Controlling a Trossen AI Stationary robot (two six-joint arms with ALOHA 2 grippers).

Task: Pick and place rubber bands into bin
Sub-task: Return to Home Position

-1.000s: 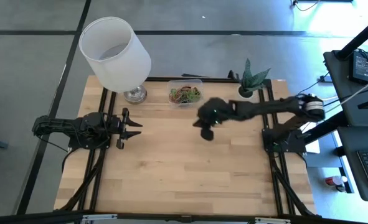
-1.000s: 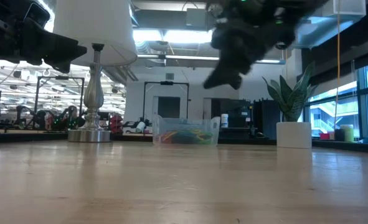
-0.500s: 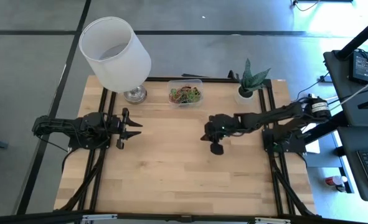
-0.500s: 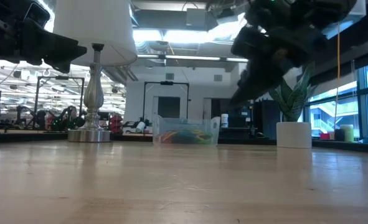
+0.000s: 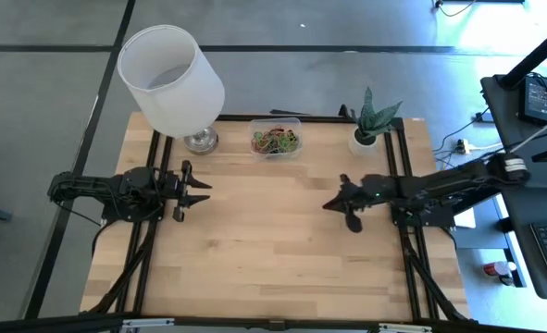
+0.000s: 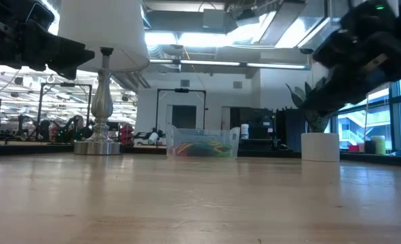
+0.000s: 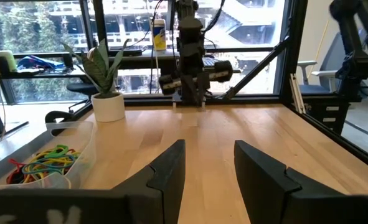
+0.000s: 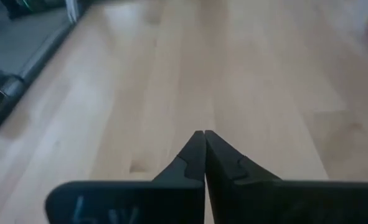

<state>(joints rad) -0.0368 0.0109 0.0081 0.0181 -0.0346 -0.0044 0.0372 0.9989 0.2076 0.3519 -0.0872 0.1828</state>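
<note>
Clear plastic, the bin (image 5: 275, 139) sat at the far edge of the wooden table (image 5: 254, 264) with its long side running along that edge. The rubber bands (image 5: 273, 141) lay heaped inside it in a tangle of green, red, orange and yellow, and I could make out none lying outside the bin. The right gripper (image 5: 329, 204) hung over bare wood, off the bin's right-hand end and toward the near side, well apart from it. Its fingers were pressed tip to tip with nothing between them, and they pointed across the table rather than at the bin. From those tips the bin lay diagonally away, toward the far edge. To my eye the job looked done, so the coming move would be a pull-back along the arm's own line, taking it farther from the bin. The small white plant pot (image 5: 366, 139), just off the bin's right-hand end, stood to the far side of that line and did not seem to be in the way. The left gripper (image 5: 202, 191) waited off the bin's other end, also toward the near side, with a plain gap between its fingers and empty. I could not say which of the two was closer to the bin.
</note>
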